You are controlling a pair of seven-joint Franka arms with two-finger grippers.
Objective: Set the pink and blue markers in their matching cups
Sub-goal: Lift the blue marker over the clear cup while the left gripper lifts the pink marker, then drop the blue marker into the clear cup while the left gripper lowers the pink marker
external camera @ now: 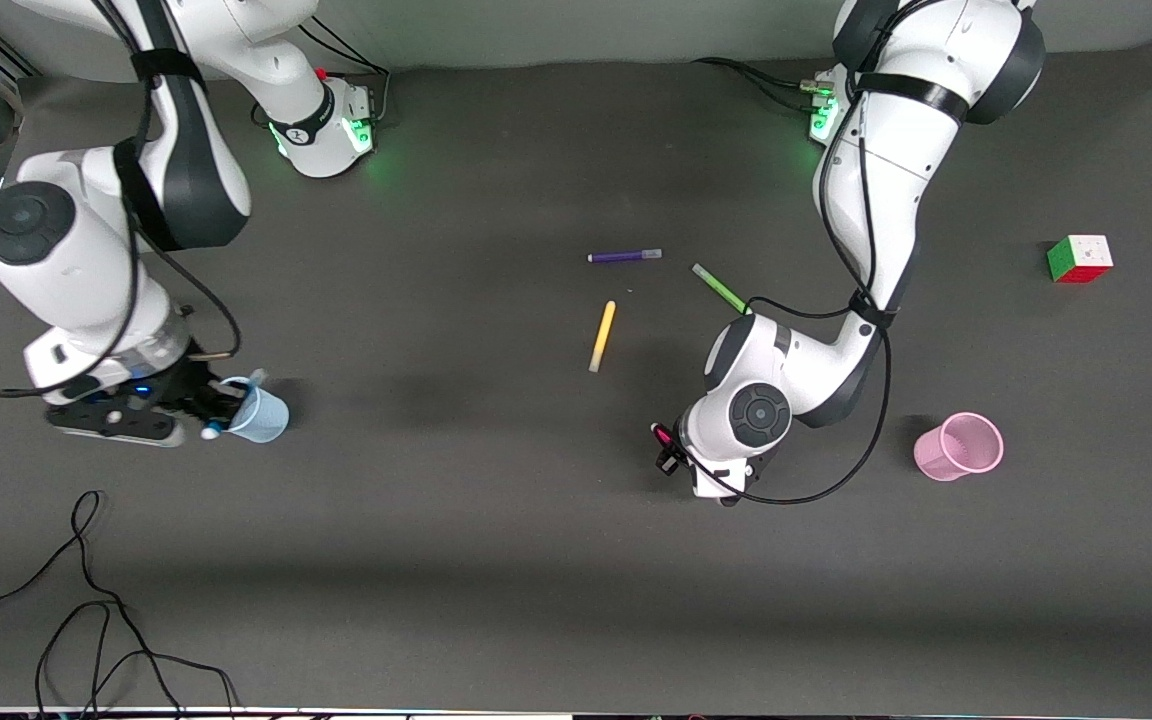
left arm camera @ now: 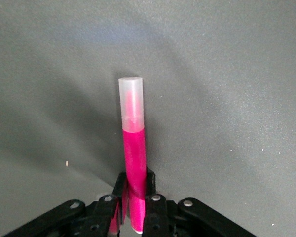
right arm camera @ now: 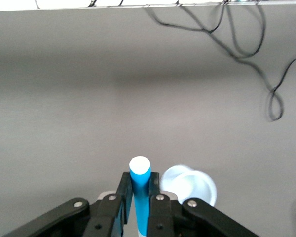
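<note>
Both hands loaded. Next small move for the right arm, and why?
Probably nudge the right hand sideways until the blue marker is centred over the blue cup, then lower. The wrist view shows the cup's mouth beside the marker, not under it. The left hand grips the pink marker over bare table, short of the pink cup.

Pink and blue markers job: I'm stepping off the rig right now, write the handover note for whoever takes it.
Left hand: shut on the pink marker, low over bare table, short of the pink cup at the left arm's end.
Right hand: shut on the blue marker, right beside the blue cup at the right arm's end.
Done: both markers gripped.
Left: neither is in its cup yet. Drop blue first, then carry pink over.
Purple, green and yellow markers stay on the table.
</note>
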